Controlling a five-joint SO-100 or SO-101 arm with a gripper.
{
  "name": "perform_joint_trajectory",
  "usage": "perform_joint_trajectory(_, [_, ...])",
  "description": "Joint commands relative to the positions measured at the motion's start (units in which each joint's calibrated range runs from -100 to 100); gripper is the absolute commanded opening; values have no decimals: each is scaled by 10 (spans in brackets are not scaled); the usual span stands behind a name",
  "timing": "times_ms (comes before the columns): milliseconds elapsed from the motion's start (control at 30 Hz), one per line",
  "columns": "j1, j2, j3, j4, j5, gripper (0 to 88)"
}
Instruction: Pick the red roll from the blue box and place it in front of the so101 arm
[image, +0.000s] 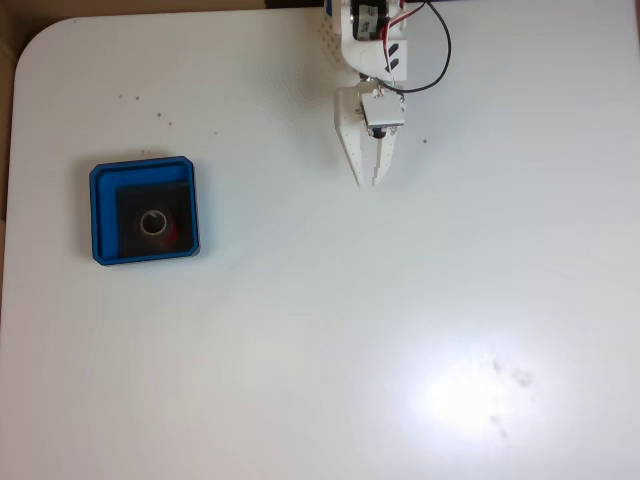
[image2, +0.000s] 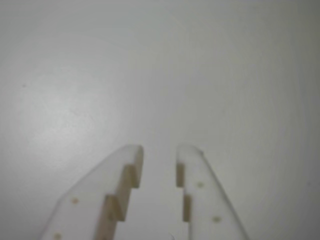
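In the fixed view the blue box (image: 99, 215) lies on the white table at the left. The red roll (image: 168, 231) rests on the box's black floor, right of its middle, its grey-white core facing up. The white so101 arm (image: 365, 45) reaches in from the top edge, right of centre, with red and black wires. Its gripper (image: 367, 182) points down the picture, far to the right of the box and above its level. In the wrist view the gripper (image2: 160, 150) hovers over bare table with a narrow gap between the two white fingers (image2: 90, 200) and nothing in it.
The white table (image: 330, 330) stretches wide below and to the right of the gripper. A bright glare patch (image: 460, 395) lies at the lower right. A few dark specks (image: 165, 120) dot the surface above the box. The table's rounded corner is at the top left.
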Motion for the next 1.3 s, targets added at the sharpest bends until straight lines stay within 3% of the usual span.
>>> perform_joint_trajectory(0, [-2, -28, 8, -13, 3, 5])
perform_joint_trajectory(533, [12, -28, 8, -13, -1, 5])
perform_joint_trajectory(633, [103, -28, 8, -13, -1, 5])
perform_joint_trajectory(1000, [566, -28, 8, -13, -1, 5])
perform_joint_trajectory(1100, [612, -28, 8, -13, 3, 5])
perform_joint_trajectory(1267, [612, 11, -20, -23, 3, 5])
